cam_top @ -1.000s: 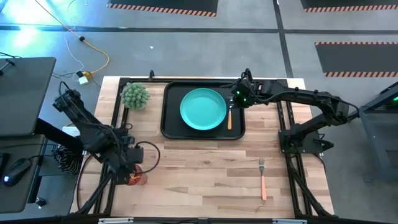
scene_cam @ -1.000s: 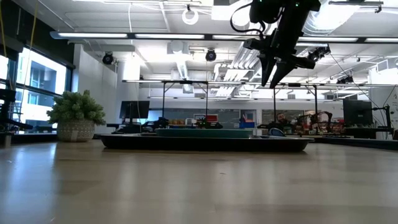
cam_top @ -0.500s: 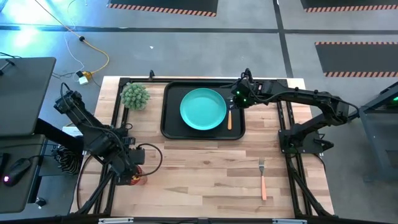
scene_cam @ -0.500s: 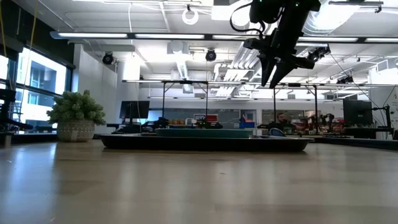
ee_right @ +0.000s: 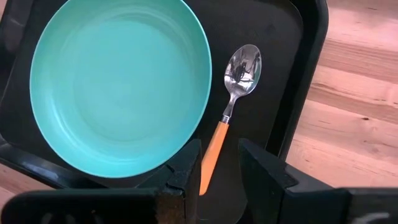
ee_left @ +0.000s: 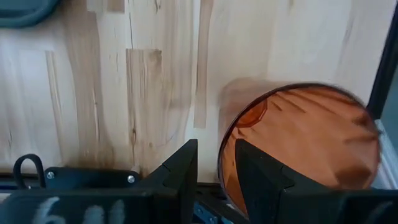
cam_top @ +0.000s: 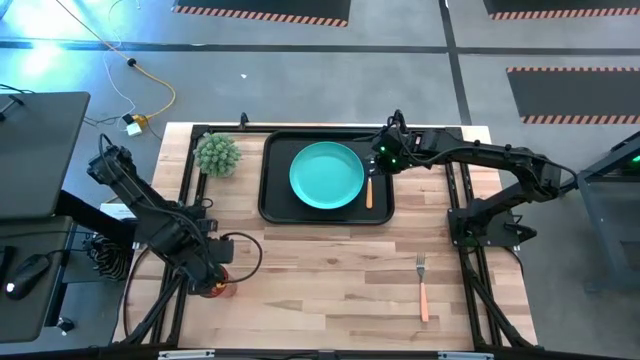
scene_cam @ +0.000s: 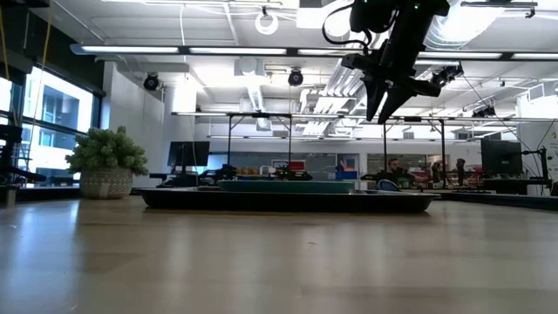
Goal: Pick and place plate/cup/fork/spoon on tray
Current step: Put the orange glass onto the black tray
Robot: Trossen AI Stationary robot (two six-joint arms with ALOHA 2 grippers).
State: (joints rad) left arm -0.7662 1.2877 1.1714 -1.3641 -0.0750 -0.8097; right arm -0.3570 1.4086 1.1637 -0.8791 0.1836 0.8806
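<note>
The teal plate [cam_top: 326, 175] lies in the black tray [cam_top: 275, 205] at the table's far middle. The spoon [ee_right: 233, 93] lies on the tray floor to the plate's right. The fork [cam_top: 423, 285] lies flat on the table at the near right. The red-brown cup [ee_left: 298, 149] stands upright at the near left corner. My left gripper [ee_left: 216, 146] is over it, narrowly open, one finger inside the cup and one outside. My right gripper [ee_right: 221, 149] hangs narrowly open and empty above the spoon's handle, near the tray's right rim. My left gripper comes at the cup from above, its two fingers on either side of the cup's wall [ee_left: 221, 155] at the rim. A gap shows between the fingers. I cannot tell whether either finger touches the wall. The cup stands on the table.
A spiky green plant [cam_top: 217, 154] in a pot stands left of the tray, at the far left. Bare wood lies between the tray and the near edge. Black frame rails run along the table's left and right sides.
My left gripper has come down a little over the cup, which it still partly covers in the high view. The cup stands where it was.
</note>
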